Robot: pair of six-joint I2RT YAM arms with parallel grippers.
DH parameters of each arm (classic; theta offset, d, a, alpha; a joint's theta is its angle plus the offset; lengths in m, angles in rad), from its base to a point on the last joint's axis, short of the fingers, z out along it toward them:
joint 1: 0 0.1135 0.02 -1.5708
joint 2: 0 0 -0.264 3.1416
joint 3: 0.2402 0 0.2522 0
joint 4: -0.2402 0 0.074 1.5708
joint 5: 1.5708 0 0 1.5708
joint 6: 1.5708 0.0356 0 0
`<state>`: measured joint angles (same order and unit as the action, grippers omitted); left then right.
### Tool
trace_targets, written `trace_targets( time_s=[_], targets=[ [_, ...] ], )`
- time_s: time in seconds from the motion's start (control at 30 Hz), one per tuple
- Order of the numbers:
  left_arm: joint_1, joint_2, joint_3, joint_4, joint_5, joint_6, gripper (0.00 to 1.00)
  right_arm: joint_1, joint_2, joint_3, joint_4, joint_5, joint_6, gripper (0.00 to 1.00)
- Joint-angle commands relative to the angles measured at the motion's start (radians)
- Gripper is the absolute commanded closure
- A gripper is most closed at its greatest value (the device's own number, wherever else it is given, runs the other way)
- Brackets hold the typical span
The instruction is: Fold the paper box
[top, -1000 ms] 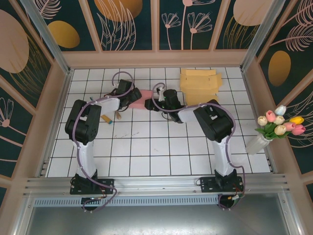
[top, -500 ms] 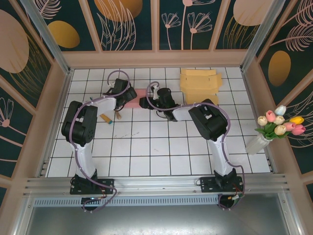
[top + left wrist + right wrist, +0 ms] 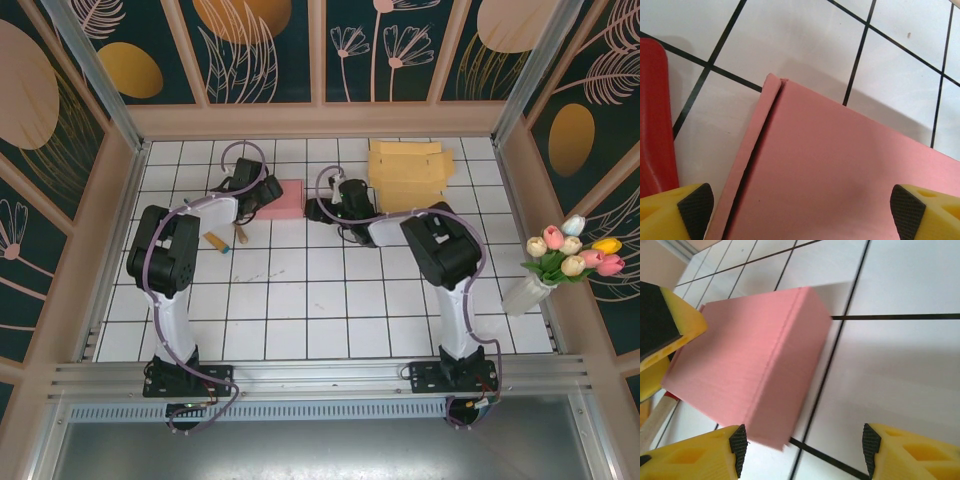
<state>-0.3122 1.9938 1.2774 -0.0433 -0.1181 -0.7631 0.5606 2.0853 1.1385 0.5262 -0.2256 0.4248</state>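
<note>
Pink box [image 3: 755,365] closed, on white tiles [image 3: 900,280]. Right tool [image 3: 805,446] jaws apart, box corner beside 1 fingertip.

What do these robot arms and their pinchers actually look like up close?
Both the left arm and right arm have white tube-like links, bulky black joint housings and black bases, with a lilac cable running along each. The left gripper and right gripper have two blocky yellow fingers tipped with black textured pads.
</note>
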Motion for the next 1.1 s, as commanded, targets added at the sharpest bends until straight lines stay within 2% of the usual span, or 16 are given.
trace_targets(
  time_s=[0.0,0.1,0.2,0.33,0.4,0.63,0.83,0.87,0.9,1.0,1.07],
  targets=[
    [0.008,-0.053,0.024,-0.049,-0.05,0.006,0.07,-0.047,-0.138,-0.032,-0.07,0.08,-0.075,0.34],
    [0.008,-0.108,0.013,-0.073,-0.086,0.005,0.06,-0.073,-0.203,-0.059,-0.143,0.16,-0.121,0.34],
    [0.008,-0.184,-0.027,-0.077,-0.098,-0.004,0.06,-0.087,-0.244,-0.056,-0.245,0.299,-0.173,0.33],
    [0.007,-0.342,-0.124,-0.068,-0.058,-0.013,0.06,-0.098,-0.233,-0.02,-0.37,0.525,-0.273,0.33],
    [0.007,-0.427,-0.186,-0.058,-0.03,-0.023,0.05,-0.107,-0.213,-0.007,-0.398,0.582,-0.301,0.34],
    [0.009,-0.714,-0.385,-0.069,0.054,-0.082,0.02,-0.119,-0.138,0.023,-0.416,0.622,-0.314,0.37],
    [0.011,-0.832,-0.502,-0.015,0.216,-0.101,0.02,-0.127,-0.107,0.032,-0.416,0.677,-0.329,0.39],
    [0.011,-0.837,-0.509,-0.012,0.232,-0.098,0.01,-0.129,-0.104,0.032,-0.417,0.676,-0.331,0.41],
    [0.011,-0.84,-0.517,-0.005,0.248,-0.088,0.01,-0.132,-0.098,0.035,-0.412,0.674,-0.335,0.46],
    [0.01,-0.853,-0.545,0.013,0.246,-0.066,0.01,-0.15,-0.083,0.05,-0.423,0.619,-0.334,0.74],
    [0.011,-0.875,-0.574,0.031,0.22,-0.067,0.01,-0.154,-0.082,0.048,-0.417,0.609,-0.331,0.82]
  ],
)
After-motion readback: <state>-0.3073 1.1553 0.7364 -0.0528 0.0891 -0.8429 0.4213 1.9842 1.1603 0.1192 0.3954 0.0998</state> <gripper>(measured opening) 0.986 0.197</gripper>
